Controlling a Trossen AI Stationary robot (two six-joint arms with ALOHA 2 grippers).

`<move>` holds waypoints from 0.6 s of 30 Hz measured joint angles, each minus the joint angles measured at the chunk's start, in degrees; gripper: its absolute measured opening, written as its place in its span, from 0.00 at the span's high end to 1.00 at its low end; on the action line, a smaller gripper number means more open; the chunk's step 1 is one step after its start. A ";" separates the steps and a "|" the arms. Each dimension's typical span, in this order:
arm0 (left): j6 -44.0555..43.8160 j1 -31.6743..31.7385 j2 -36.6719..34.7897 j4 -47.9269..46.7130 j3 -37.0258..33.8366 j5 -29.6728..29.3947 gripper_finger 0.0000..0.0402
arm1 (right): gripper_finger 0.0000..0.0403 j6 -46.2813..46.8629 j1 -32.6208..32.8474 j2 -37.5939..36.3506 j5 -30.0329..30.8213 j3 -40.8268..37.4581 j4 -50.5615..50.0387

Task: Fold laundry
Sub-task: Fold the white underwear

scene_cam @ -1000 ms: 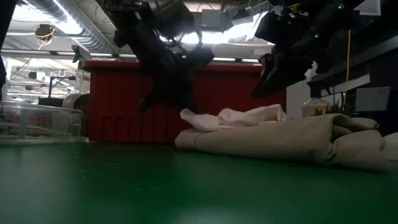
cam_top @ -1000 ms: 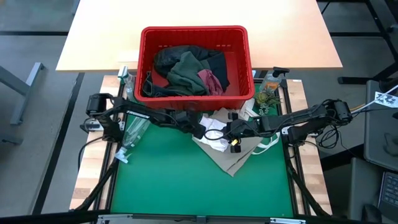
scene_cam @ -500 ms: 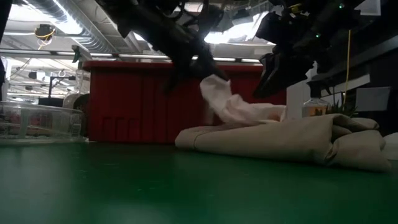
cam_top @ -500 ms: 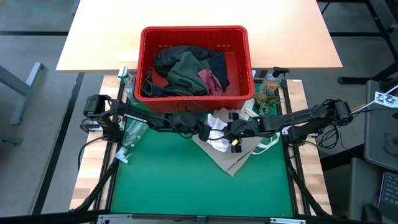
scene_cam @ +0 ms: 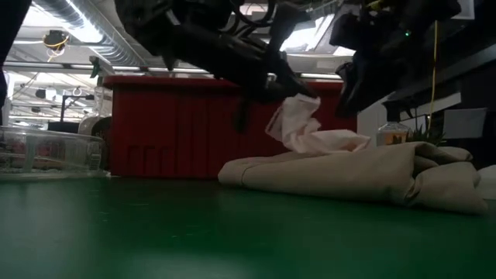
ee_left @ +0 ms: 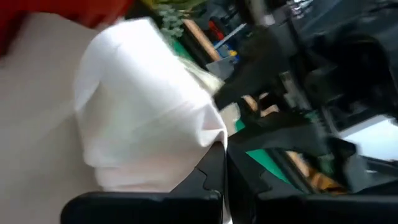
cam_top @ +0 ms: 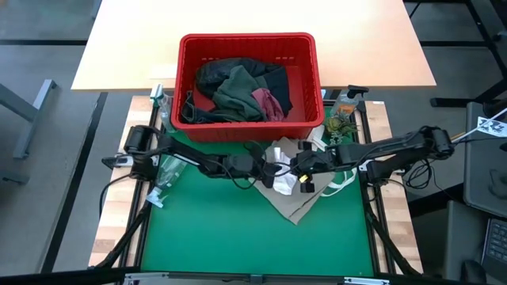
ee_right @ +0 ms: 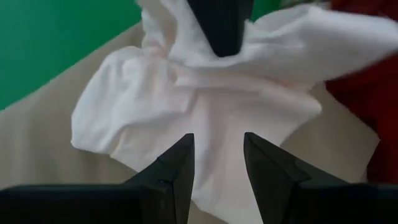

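Note:
A white cloth (cam_top: 280,176) lies bunched on a folded tan garment (cam_top: 295,202), which rests flat on the green mat. My left gripper (cam_top: 268,168) reaches in from the table's left, nearly level, and is shut on the cloth's raised end. My right gripper (ee_right: 217,163) hovers open just above the same cloth (ee_right: 205,112), close to the left one, and touches nothing. More laundry (cam_top: 238,87), dark, olive and maroon, is heaped in the red basket (cam_top: 305,47) at the far side. My left gripper pinches an end of the white cloth (scene_cam: 301,102) between its two shut fingers (ee_left: 214,165). The fingers come almost level from the table's left. That end is lifted; the cloth hangs slack below the fingertips and its lower part (scene_cam: 333,141) lies on the tan garment.
A clear plastic bottle (cam_top: 168,169) lies at the mat's left edge under my left arm. A spray bottle and a small plant (cam_top: 342,111) stand at the far right, beside the basket. The near half of the green mat (cam_top: 238,237) is bare.
My left gripper has moved toward the table's right edge and tipped up from pointing down to nearly level, staying shut. The white cloth's gripped end has risen off the tan garment and travelled right, folding over toward my right gripper; the rest of it stayed on the garment.

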 joint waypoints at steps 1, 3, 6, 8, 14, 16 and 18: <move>0.00 0.00 0.66 1.31 0.00 0.61 1.00 | 0.66 0.01 0.00 0.45 -0.01 0.00 0.63; -0.02 -0.22 1.93 3.24 0.00 1.71 1.00 | 0.66 0.13 0.00 1.70 -0.03 0.00 1.08; -0.01 -0.50 2.40 4.77 0.10 2.05 1.00 | 0.66 0.11 0.00 4.52 -0.09 0.00 1.57; 0.02 -0.80 2.38 4.72 0.62 2.11 1.00 | 0.66 0.11 0.00 6.32 -0.10 0.00 3.28; 1.37 -2.27 2.38 4.37 0.61 1.82 1.00 | 0.66 -0.55 0.00 8.87 -0.06 -0.05 6.20; 2.07 -2.86 2.38 4.35 0.61 0.04 1.00 | 0.66 -0.55 0.00 7.82 0.51 -0.05 5.59; 2.96 -3.10 2.38 4.36 0.61 -1.51 1.00 | 0.66 -0.55 0.00 6.09 0.86 0.08 4.33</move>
